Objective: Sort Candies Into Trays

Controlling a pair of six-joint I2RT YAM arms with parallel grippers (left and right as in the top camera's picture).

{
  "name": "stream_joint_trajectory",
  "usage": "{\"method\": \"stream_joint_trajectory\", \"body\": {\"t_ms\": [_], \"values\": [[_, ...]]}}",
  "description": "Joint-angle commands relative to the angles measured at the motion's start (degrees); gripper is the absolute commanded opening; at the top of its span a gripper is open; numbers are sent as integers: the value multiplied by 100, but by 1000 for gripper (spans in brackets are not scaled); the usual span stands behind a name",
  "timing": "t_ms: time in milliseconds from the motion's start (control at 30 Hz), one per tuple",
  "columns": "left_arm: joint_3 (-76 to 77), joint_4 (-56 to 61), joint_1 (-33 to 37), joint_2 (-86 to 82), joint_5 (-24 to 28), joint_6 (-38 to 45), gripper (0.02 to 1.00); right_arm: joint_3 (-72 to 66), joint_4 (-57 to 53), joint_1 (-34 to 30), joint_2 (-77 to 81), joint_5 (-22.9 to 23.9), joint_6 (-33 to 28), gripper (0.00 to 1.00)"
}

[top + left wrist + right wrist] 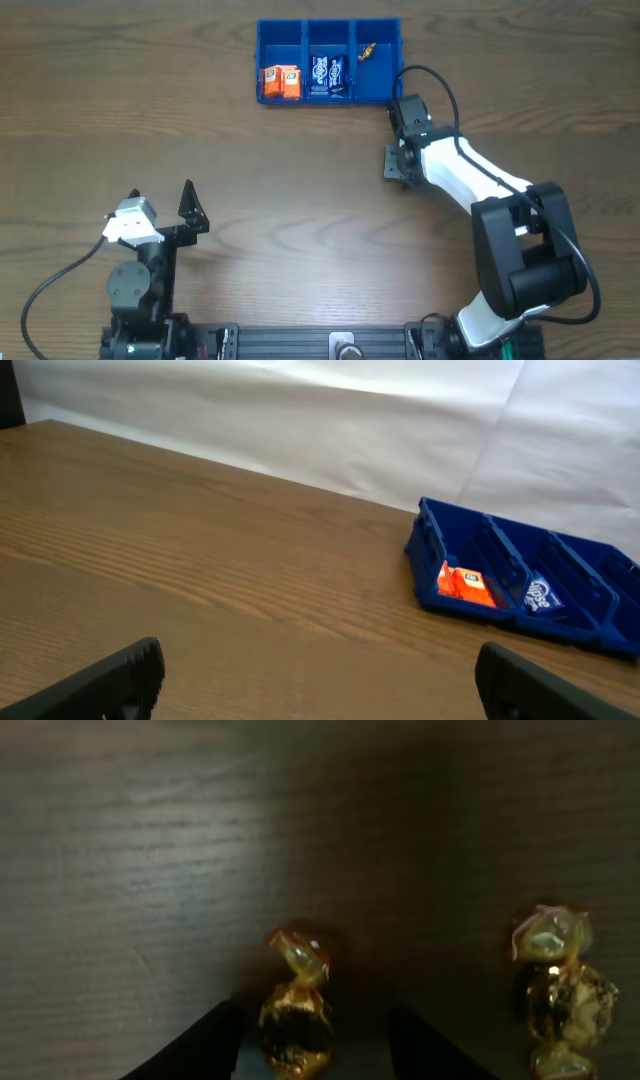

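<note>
At twelve o'clock on the table point(300, 200), a blue tray point(330, 23) of three compartments. Holds orange candies point(280, 82) at its nine o'clock end, blue candies point(330, 75) in the middle and one gold candy point(364, 50) at its three o'clock end. Just off the tray's five o'clock corner, the right gripper point(398, 165), pointed down at the wood. Straddles a loose candy point(295, 1020), gold-wrapped and lying on the table, with fingers point(205, 1045) apart, one on each side and a gap to the wrapper on both; not clamped. Near it, outside the fingers and not touching, a second loose candy point(555, 985), also gold. At eight o'clock on the table, well apart from the tray, the left gripper point(160, 192). Has its fingers point(110, 680) spread wide over bare wood, facing the table's far edge, left of the tray.
</note>
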Motion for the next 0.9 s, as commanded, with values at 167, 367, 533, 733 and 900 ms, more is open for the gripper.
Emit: {"method": "stream_joint_trajectory", "body": {"t_ms": [167, 367, 533, 733, 900], "values": [[-133, -199, 17, -37, -31, 20, 998, -15, 170, -28, 72, -63, 74, 498], [-133, -199, 17, -37, -28, 20, 998, -15, 188, -28, 79, -142, 79, 424], [-133, -199, 17, -37, -28, 20, 998, -26, 170, -33, 120, -186, 103, 338], [-133, -199, 17, -37, -28, 20, 998, -26, 160, -33, 136, -229, 105, 264], [-133, -199, 17, -37, -28, 20, 998, -4, 140, -11, 74, -317, 120, 185]]}}
